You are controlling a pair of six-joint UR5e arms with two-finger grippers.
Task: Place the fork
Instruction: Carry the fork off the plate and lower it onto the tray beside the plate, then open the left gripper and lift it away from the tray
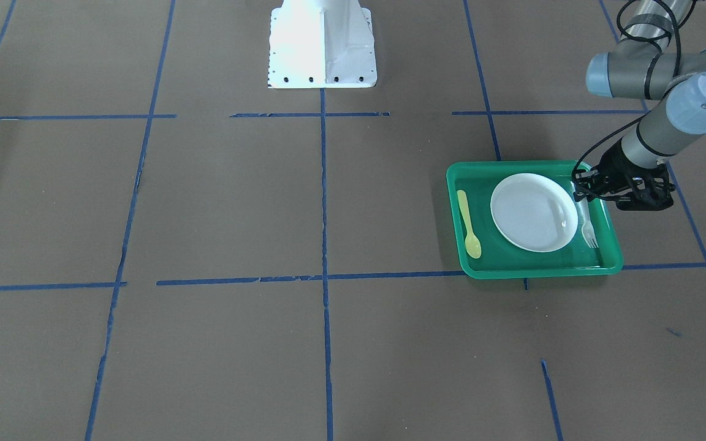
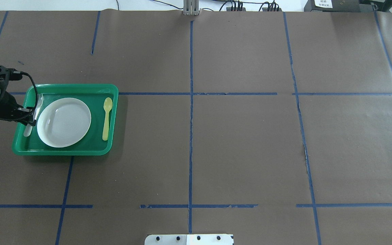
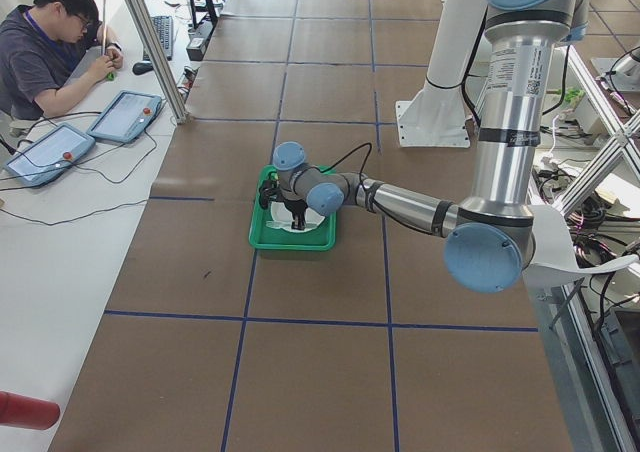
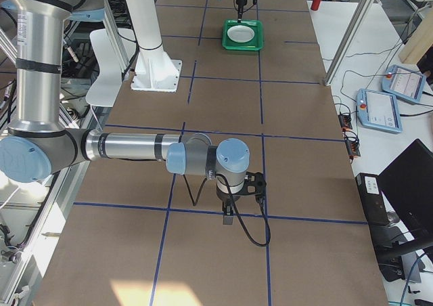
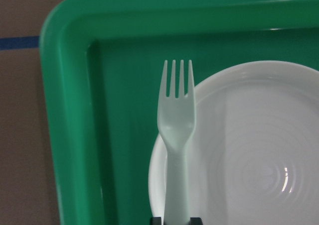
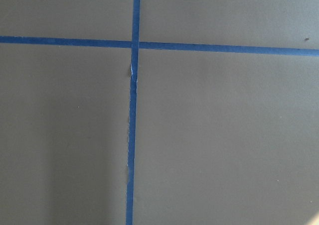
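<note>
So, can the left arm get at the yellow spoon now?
Probably not yet: the left pincer seems shut on the fork, and the plate lies between it and the spoon. Nothing covers the spoon.

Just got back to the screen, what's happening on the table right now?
The left gripper appears to hold the white fork by its handle, low over the green tray, beside the white plate, tines pointing away from the robot. It looks not yet released. The yellow spoon lies in the tray on the plate's other side. The right gripper hangs over the table near a blue tape cross.
</note>
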